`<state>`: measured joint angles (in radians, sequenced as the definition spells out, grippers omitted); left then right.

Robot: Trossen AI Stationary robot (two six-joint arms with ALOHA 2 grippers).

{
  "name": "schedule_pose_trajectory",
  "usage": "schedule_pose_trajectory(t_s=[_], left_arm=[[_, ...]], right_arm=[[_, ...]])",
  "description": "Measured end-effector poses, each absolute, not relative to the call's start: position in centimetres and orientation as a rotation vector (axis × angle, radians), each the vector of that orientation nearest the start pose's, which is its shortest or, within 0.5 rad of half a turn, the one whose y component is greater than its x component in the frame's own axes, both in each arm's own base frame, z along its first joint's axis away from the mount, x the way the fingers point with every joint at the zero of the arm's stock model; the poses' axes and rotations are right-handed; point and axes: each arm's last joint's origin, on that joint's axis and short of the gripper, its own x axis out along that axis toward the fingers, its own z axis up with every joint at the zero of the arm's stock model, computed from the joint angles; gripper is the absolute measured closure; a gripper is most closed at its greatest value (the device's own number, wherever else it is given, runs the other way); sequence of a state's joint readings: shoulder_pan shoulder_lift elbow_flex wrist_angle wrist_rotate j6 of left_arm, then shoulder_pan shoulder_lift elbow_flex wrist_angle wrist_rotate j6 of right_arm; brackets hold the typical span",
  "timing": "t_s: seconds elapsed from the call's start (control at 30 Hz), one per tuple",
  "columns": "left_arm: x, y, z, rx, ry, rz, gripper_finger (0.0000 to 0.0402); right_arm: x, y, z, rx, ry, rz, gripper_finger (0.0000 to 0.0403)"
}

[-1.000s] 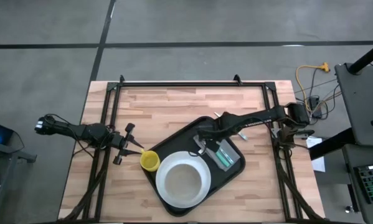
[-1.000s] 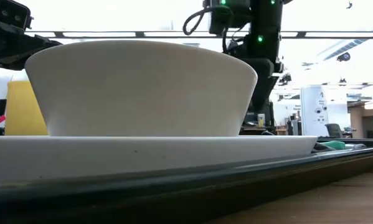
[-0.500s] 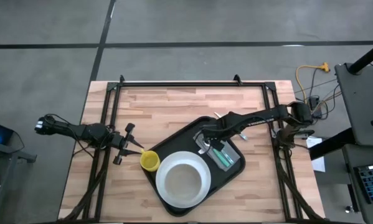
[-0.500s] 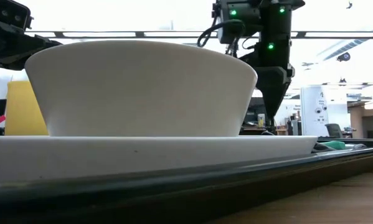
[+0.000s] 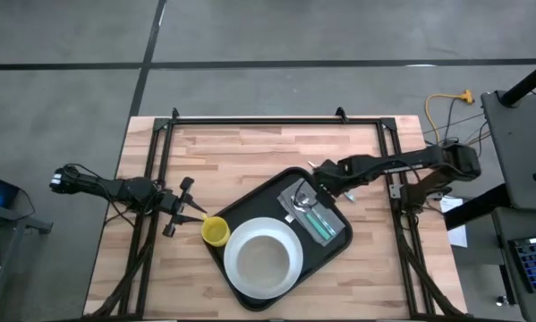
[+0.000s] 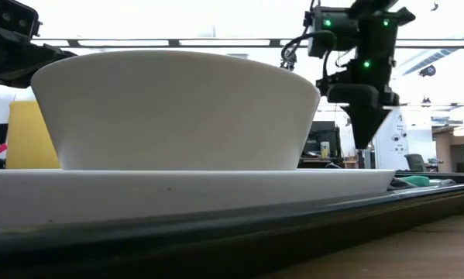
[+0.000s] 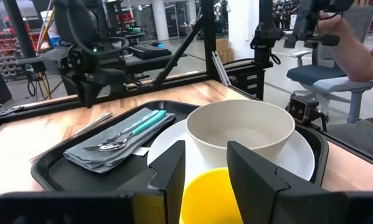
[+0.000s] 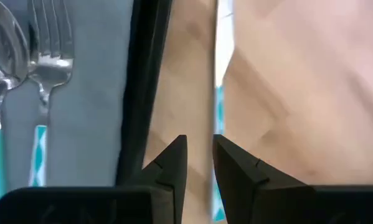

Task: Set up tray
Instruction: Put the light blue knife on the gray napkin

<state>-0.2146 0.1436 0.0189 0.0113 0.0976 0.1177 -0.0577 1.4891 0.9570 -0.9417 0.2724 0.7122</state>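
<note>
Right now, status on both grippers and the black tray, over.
Left gripper part open beside yellow plastic cup at tray's edge. Right gripper empty, jaws slightly apart, over tray's far rim. Large matte black rectangular tray holds white plate, white bowl, grey napkin with cutlery.

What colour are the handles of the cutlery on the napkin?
Teal, on the cutlery lying on the grey napkin; the left wrist view shows it best.
</note>
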Motion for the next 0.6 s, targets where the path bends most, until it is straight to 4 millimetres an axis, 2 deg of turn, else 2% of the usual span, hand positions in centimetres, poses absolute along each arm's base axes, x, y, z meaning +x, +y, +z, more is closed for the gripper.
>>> schedule_pose_trajectory(t_s=[0.13,0.4,0.6], left_arm=[[10.2,-2.5,15.9,0.124,0.095,-0.318,0.0297],[10.2,-2.5,15.9,0.123,0.095,-0.318,0.0297],[10.2,-2.5,15.9,0.124,0.096,-0.318,0.0297]], right_arm=[[23.7,-3.0,19.3,0.537,1.285,-0.740,0.0335],[22.5,-4.6,18.0,0.544,1.293,-0.765,0.0335],[22.3,-5.5,17.0,0.539,1.266,-0.749,0.0335]])
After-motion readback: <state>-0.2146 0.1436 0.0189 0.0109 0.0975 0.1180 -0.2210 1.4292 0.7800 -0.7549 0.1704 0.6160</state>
